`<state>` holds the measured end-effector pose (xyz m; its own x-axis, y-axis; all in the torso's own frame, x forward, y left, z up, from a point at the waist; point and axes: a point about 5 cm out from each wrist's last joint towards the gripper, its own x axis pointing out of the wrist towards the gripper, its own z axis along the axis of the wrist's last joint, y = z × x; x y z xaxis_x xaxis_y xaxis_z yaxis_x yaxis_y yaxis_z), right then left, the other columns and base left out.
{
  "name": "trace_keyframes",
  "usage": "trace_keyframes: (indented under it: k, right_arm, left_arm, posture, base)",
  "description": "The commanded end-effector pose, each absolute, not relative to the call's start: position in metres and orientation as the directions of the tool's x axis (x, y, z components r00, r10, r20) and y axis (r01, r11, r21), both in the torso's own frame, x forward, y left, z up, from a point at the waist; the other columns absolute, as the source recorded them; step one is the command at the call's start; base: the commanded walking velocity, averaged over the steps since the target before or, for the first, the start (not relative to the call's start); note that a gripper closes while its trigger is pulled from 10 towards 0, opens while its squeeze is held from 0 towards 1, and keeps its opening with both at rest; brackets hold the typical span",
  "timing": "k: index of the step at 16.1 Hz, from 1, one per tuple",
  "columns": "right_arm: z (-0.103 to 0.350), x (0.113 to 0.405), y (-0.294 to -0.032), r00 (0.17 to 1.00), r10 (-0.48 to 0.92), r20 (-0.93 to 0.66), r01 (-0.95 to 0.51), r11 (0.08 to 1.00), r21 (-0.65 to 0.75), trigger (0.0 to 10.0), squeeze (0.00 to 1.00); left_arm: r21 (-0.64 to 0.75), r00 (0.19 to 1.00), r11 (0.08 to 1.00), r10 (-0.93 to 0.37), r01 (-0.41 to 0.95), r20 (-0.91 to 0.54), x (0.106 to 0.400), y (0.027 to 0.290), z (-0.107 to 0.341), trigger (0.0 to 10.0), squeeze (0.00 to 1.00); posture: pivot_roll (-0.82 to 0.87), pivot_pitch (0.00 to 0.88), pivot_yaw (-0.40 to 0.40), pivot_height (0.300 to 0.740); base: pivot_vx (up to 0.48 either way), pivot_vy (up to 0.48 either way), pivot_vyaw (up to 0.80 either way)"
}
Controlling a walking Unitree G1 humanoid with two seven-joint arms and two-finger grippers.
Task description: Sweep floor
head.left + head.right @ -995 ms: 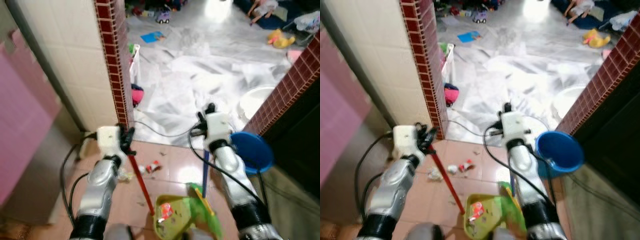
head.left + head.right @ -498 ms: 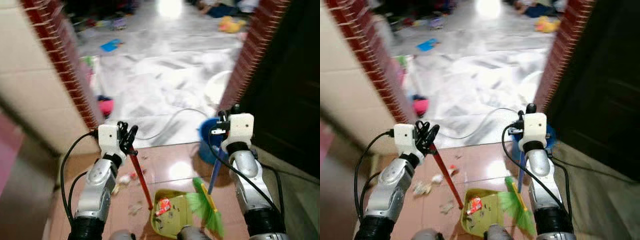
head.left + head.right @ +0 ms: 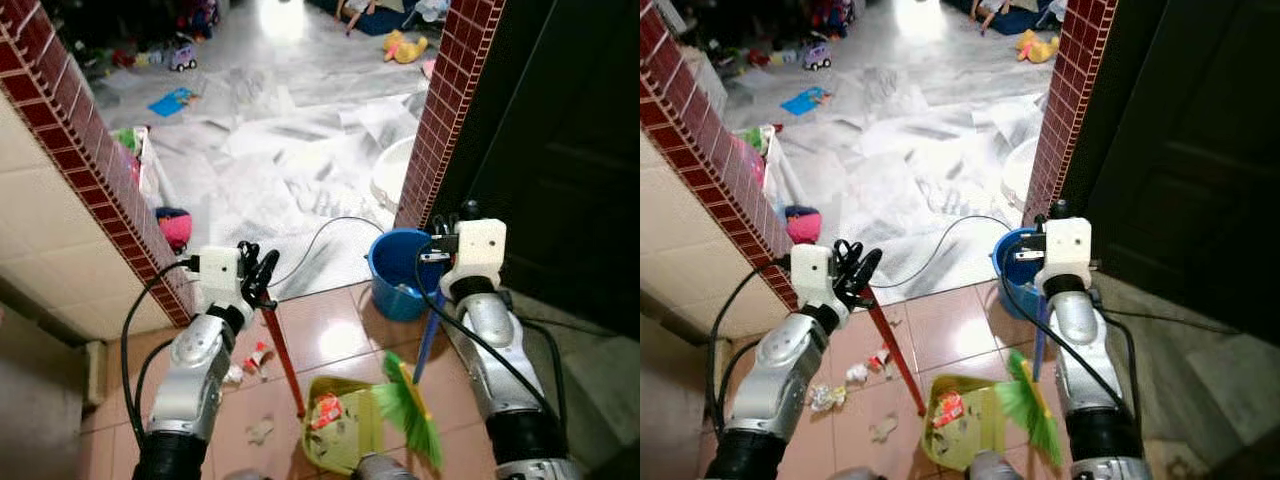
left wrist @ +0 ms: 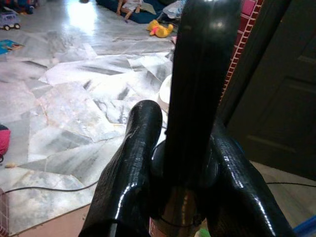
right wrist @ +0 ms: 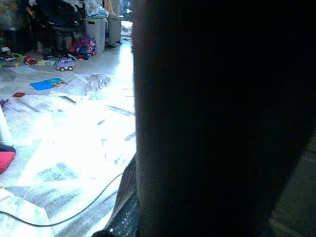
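1. I have the left gripper (image 3: 258, 283) clenched on the top of the red handle (image 3: 283, 358), which runs down to the yellow-green dustpan (image 3: 335, 435) on the near floor between the two arms.
2. The right gripper (image 3: 446, 250) sits at the top of the blue broom handle (image 3: 428, 338). I judge it is holding the handle, but I cannot tell how its fingers stand; the right wrist view is blocked by a dark shape.
3. The green broom head (image 3: 408, 415) rests at the right edge of the dustpan, bristles touching or just over its rim.
4. Done so far, as I judge it: the dustpan already holds litter, including a red-and-white wrapper (image 3: 324, 411) and dark crumbs.
5. Left to do: scraps lie on the pink tiles to the left of the dustpan, namely a red-and-white piece (image 3: 258, 357), a pale crumpled piece (image 3: 234, 374) beside it, and a flat scrap (image 3: 260, 431) nearer me.
6. A blue bucket (image 3: 398, 275) stands on the far right by the brick pillar (image 3: 443, 110); a cable (image 3: 320, 235) crosses the marble beyond.
7. My estimate: the sweep is partly complete.
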<state>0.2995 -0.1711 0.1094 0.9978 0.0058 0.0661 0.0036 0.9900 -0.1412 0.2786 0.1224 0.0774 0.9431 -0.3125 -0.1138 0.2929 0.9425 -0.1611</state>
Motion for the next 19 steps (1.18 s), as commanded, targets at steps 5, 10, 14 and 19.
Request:
trace_keyframes:
  k: [5, 10, 14, 19]
  right_arm:
    - [0.104, 0.294, -0.173, 0.999, -0.006, 0.048, 0.012, 0.99, -0.14, 10.0, 0.0]
    - [0.094, 0.286, -0.168, 1.0, -0.015, 0.012, 0.016, 0.995, -0.102, 10.0, 0.0]
    - [0.101, 0.294, -0.168, 0.999, -0.001, 0.037, 0.005, 0.994, -0.109, 10.0, 0.0]
    - [0.104, 0.298, -0.175, 0.999, -0.009, 0.045, 0.015, 0.992, -0.129, 10.0, 0.0]
  left_arm:
    - [-0.19, 0.941, 0.936, -0.322, 0.298, -0.109, 0.271, 0.115, 0.075, 10.0, 0.0]
    - [-0.179, 0.942, 0.939, -0.317, 0.294, -0.114, 0.276, 0.118, 0.076, 10.0, 0.0]
    - [-0.184, 0.943, 0.936, -0.32, 0.3, -0.093, 0.28, 0.118, 0.081, 10.0, 0.0]
    - [-0.19, 0.942, 0.935, -0.321, 0.299, -0.096, 0.279, 0.117, 0.079, 10.0, 0.0]
  posture:
    - [-0.09, 0.0, 0.071, 0.74]
    - [-0.1, 0.0, 0.079, 0.74]
    - [-0.09, 0.0, 0.086, 0.74]
    - [-0.1, 0.0, 0.085, 0.74]
  base:
    - [0.0, 0.0, -0.76]
    - [0.0, 0.0, -0.16]
    - [0.0, -0.064, -0.76]
    - [0.0, -0.323, -0.09]
